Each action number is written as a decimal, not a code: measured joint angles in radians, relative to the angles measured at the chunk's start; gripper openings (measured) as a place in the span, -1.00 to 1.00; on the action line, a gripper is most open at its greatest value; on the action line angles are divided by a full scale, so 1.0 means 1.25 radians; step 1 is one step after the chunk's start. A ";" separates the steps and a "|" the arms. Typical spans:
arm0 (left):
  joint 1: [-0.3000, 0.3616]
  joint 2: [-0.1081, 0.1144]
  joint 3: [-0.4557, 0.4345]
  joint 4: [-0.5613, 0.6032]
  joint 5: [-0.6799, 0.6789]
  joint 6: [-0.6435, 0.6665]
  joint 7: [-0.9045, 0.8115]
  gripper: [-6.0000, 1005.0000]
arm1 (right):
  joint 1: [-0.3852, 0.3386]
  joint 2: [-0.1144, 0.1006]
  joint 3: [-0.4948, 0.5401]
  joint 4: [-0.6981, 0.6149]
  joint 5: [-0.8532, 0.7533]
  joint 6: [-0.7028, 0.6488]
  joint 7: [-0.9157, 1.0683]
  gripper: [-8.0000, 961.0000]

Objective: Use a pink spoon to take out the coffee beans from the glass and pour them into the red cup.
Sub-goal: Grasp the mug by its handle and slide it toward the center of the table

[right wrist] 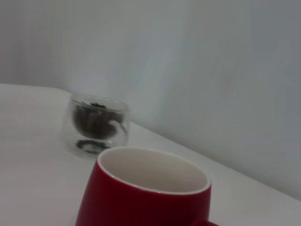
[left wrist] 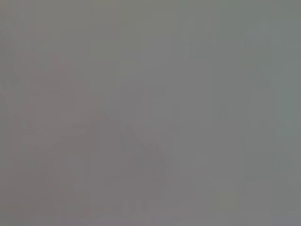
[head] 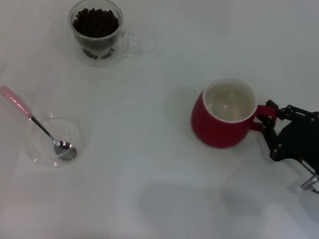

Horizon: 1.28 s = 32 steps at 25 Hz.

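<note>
The glass [head: 92, 45] stands at the far left of the white table, filled with dark coffee beans [head: 96, 21]. Nearer, on the left, the pink spoon [head: 15, 101] lies with its metal bowl in a flat clear saucer [head: 38, 150]. The red cup [head: 216, 128] stands upright right of centre and its cream inside looks empty. My right gripper [head: 269, 117] is at the cup's handle, one finger on each side, shut on it. In the right wrist view the red cup [right wrist: 136, 202] is close, with the glass [right wrist: 96, 125] behind it. My left gripper is out of view.
The white table [head: 146, 202] stretches between the objects. The left wrist view shows only a flat grey field.
</note>
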 joint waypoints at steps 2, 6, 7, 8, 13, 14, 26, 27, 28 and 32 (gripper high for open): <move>0.000 0.000 0.000 0.000 0.000 0.000 0.000 0.69 | 0.000 0.001 -0.010 -0.009 -0.006 0.000 0.001 -0.61; 0.000 0.000 0.000 0.000 0.000 0.000 0.000 0.69 | -0.004 0.002 -0.045 -0.035 -0.018 0.001 0.002 -0.61; 0.000 0.000 0.000 0.000 0.000 0.000 0.000 0.69 | -0.004 0.002 -0.056 -0.039 -0.018 0.001 0.002 -0.61; 0.001 0.000 0.000 -0.001 0.000 0.000 0.000 0.69 | -0.004 0.002 -0.066 -0.042 -0.018 0.001 0.002 -0.61; 0.001 0.000 0.000 -0.001 0.000 0.000 0.000 0.69 | -0.004 0.002 -0.098 -0.051 -0.018 -0.005 0.002 -0.61; 0.002 0.000 0.000 -0.001 0.000 0.000 0.000 0.69 | -0.005 0.002 -0.100 -0.053 -0.018 -0.007 0.002 -0.61; 0.003 0.000 0.000 0.002 0.000 -0.001 0.000 0.69 | -0.009 0.001 -0.102 -0.052 -0.018 -0.030 0.002 -0.44; 0.003 0.001 0.000 0.002 0.000 -0.001 0.000 0.69 | -0.010 0.001 -0.102 -0.052 -0.018 -0.031 0.003 -0.37; 0.004 0.001 0.000 0.002 0.000 -0.001 0.000 0.69 | -0.010 0.001 -0.102 -0.052 -0.018 -0.031 0.003 -0.29; 0.005 0.001 0.000 0.003 0.000 -0.002 0.000 0.69 | -0.011 0.001 -0.103 -0.052 -0.018 -0.033 0.003 -0.07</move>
